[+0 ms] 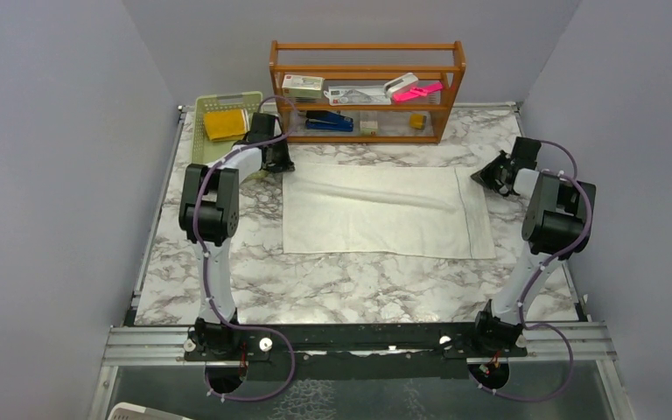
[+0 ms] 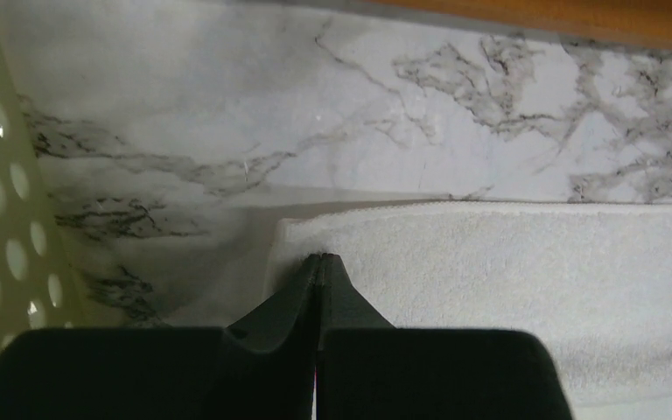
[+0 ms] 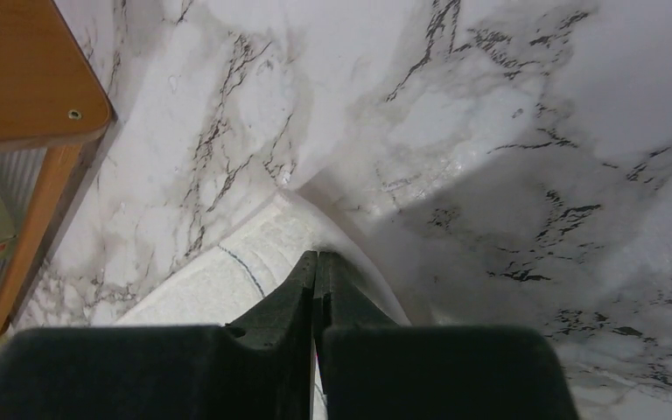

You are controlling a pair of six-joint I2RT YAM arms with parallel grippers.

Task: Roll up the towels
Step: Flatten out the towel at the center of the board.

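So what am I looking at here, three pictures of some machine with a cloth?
It is a robot: two thin arms bolted to a marble table. The wide picture comes from a fixed camera above and behind them; the other two come from a camera on each wrist. A white towel lies spread flat. The left gripper is closed at its far left corner, the right gripper at its far right corner, each seemingly pinching the cloth. A yellow towel sits in a green basket, beside a wooden shelf of small office items.
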